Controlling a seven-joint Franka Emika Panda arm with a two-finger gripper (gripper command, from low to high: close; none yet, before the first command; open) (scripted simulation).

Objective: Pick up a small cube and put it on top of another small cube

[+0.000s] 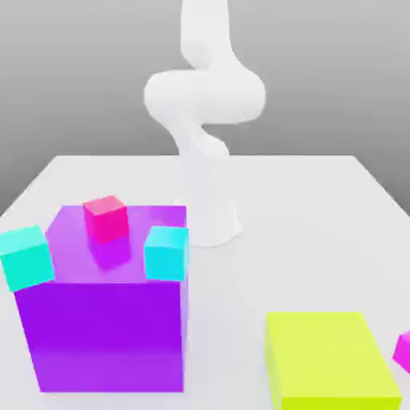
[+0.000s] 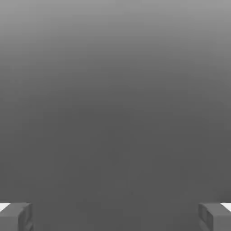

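Two large blocks occupy the near part of the tabletop (image 1: 320, 200): a yellow-green block (image 1: 330, 359) at the exterior view's near right, and a tall purple block (image 1: 108, 308) at its near left. At the near right edge a magenta cube (image 1: 403, 351) is cut off by the frame, resting on the tabletop just beside the yellow-green block.

Candidate small cubes sit around the purple block. One cyan cube (image 1: 26, 256) appears against its left upper edge; whether it rests on the tabletop behind or touches the block cannot be told. A second cyan cube (image 1: 166, 252) sits at the right side of the block's top, near its front edge. A pink cube (image 1: 106, 218) sits farther back on that top, well apart from the second cyan cube.

Farther still, the white arm (image 1: 204, 96) rises from its base beyond the purple block, its upper links folded upward. In the hand view the gripper (image 2: 115, 216) has its fingers (image 2: 16, 216) spread wide apart, holding nothing, facing blank grey background.

Assessment: no cube is lifted; the approach has not begun. Recommended practice: choose the pink cube or the second cyan cube, descend vertically with fingers square to opposite faces, centre before closing, and lift clear before carrying it over its neighbour.
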